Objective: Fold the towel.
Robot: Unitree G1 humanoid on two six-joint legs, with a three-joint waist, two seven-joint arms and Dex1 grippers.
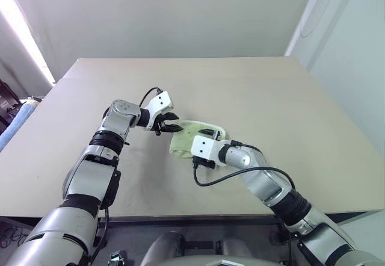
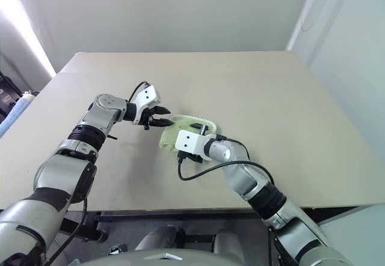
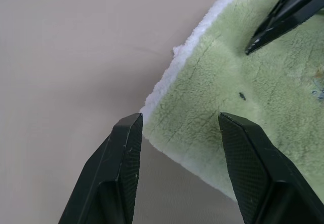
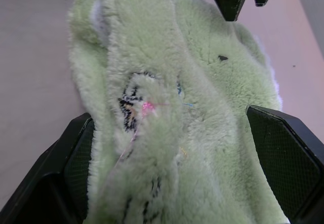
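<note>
On the tan table (image 1: pixel 271 97), toward its near edge and about midway across, lies the towel (image 1: pixel 187 135), a light green terry cloth bunched into a rumpled heap with a white stitched border along one side. My left claw (image 1: pixel 168 123) hangs just at the towel's left corner, its two black fingers (image 3: pixel 126 153) spread partway, one over bare table beside the white edging and the other over the green pile; nothing is pinched between them. My right claw (image 4: pixel 177 153) comes at the towel from the near side, its fingers (image 4: pixel 283 148) spread wide to either side of a raised ridge of cloth that runs between them. Whether the pads actually touch the pile I cannot tell. On that ridge sits a small patch of dark and pink stitching (image 4: pixel 136 107). From my right wrist, the tips of my left claw show at the towel's far edge, just above the cloth. A black cable (image 1: pixel 240 179) loops from my right wrist over the table beside the towel.
</note>
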